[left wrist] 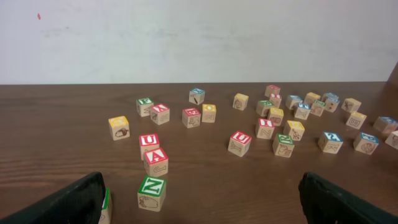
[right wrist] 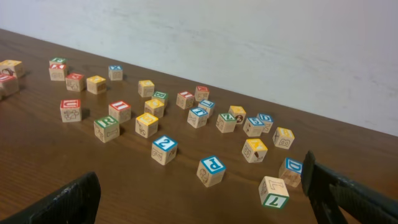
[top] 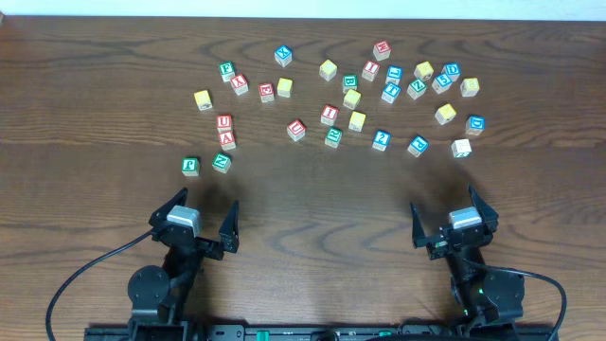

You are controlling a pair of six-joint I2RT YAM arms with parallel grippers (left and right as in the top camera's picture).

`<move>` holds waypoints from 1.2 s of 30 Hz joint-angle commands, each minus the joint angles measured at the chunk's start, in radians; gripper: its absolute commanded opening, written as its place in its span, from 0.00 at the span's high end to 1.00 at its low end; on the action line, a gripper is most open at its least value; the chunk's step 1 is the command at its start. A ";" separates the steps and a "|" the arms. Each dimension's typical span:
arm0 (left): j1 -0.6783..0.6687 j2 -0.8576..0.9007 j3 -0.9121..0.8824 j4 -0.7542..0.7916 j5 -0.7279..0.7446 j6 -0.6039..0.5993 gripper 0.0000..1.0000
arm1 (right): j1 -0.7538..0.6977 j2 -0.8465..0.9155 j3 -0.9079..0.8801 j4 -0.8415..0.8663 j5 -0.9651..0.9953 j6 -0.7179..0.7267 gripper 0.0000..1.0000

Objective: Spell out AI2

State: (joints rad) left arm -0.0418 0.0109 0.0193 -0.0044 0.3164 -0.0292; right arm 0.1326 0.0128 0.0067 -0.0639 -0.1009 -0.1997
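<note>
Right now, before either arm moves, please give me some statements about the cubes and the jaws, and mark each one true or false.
1. The jaws of both arms stand open and empty. True.
2. The red A cube lies right beside the red U cube. True.
3. The blue 2 cube sits on top of another cube. False: it rests alone on the table.
4. The A, I and 2 cubes already form a row. False: the red I cube lies apart from both.
</note>
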 commanded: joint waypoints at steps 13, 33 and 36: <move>0.002 -0.007 -0.015 -0.040 0.027 -0.008 0.02 | -0.011 -0.007 -0.001 -0.004 0.004 0.012 0.01; 0.002 0.033 0.160 0.031 -0.110 -0.115 0.02 | -0.011 -0.007 -0.001 -0.004 0.005 0.012 0.01; 0.002 0.162 0.354 -0.058 -0.200 -0.103 0.02 | -0.011 -0.007 -0.001 -0.004 0.004 0.012 0.01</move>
State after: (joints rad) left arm -0.0418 0.0814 0.1886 -0.0357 0.2321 -0.1276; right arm 0.1322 0.0124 0.0067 -0.0635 -0.1005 -0.1997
